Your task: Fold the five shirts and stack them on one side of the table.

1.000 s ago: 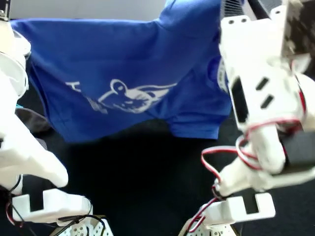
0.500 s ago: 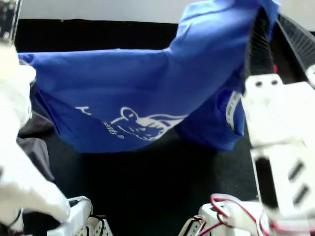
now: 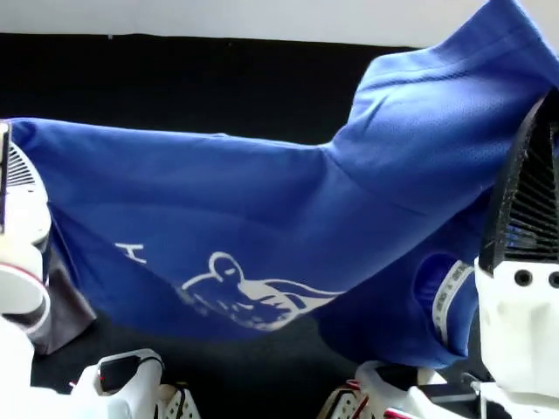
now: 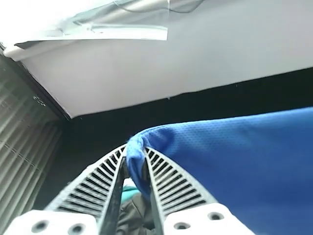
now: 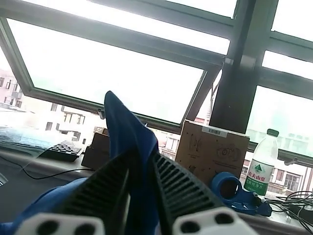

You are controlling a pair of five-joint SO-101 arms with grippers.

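In the left wrist view, my left gripper is pinching a corner of the blue shirt between its ribbed fingers. The cloth is bunched at the tips and runs away from them as a taut sheet above the black table, with a pale wall behind.

In the right wrist view, my right gripper is clamped on another part of the shirt, which stands up past the tips in a peak (this camera faces a window). A cardboard box and a water bottle stand beyond.

In the high view, the shirt hangs spread between my two arms over the table, its right end held higher than its left. The white print sits low on the cloth and the collar label is just beside my right black ribbed finger. A grey garment lies on the table by the shirt's left end.
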